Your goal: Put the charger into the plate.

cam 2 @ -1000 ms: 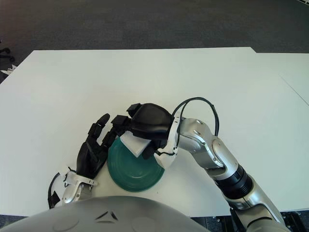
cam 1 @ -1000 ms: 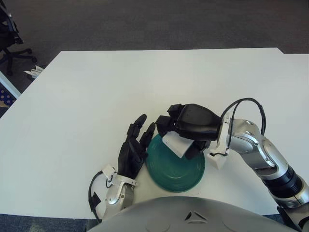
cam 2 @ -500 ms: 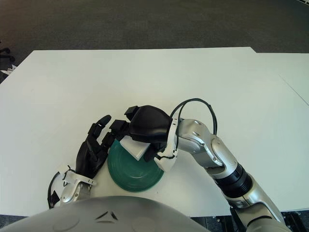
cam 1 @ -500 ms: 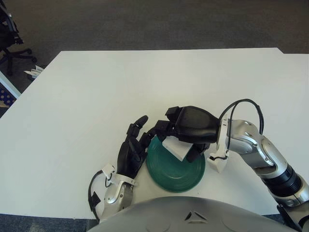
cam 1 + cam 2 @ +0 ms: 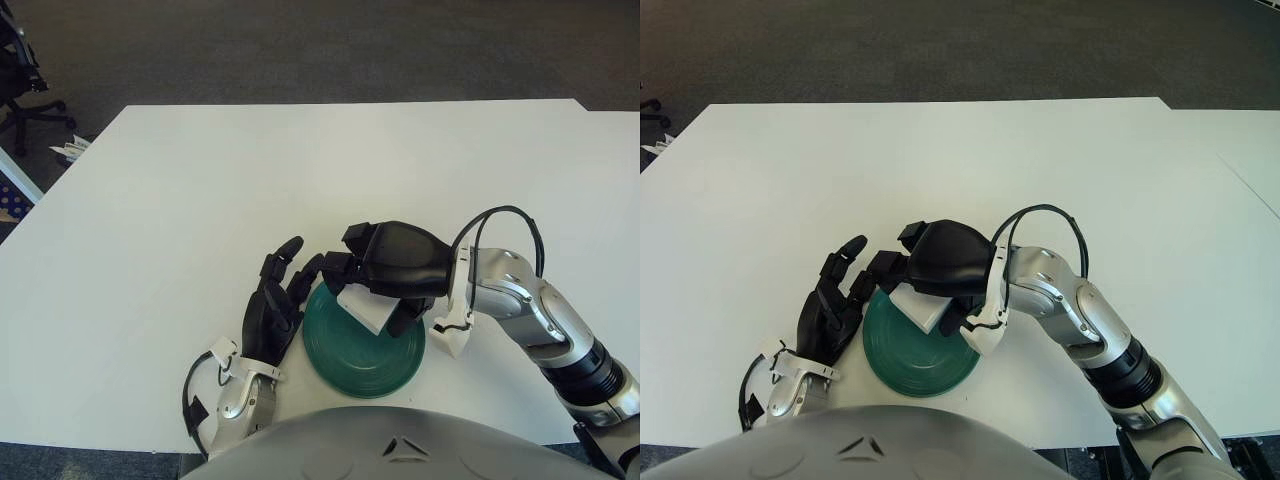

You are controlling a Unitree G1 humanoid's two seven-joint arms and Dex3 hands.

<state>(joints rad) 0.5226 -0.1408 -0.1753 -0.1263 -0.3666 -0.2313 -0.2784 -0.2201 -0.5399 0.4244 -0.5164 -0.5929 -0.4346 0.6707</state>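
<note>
Left eye view: right hand (image 5: 385, 272) holds charger (image 5: 363, 308) over plate (image 5: 365, 352); left hand (image 5: 272, 310) relaxed, beside it.

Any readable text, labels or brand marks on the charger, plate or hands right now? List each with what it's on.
None can be read.
Charger, white, held by the right hand over the plate: no marking visible.
Green plate: plain.
Left hand, beside the plate: no lettering.
White table: blank.

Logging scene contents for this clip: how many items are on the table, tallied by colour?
White: 1, the charger, held by the right hand over the plate.
Green: 1, the plate, with the left hand beside it.
Total: 2
</note>
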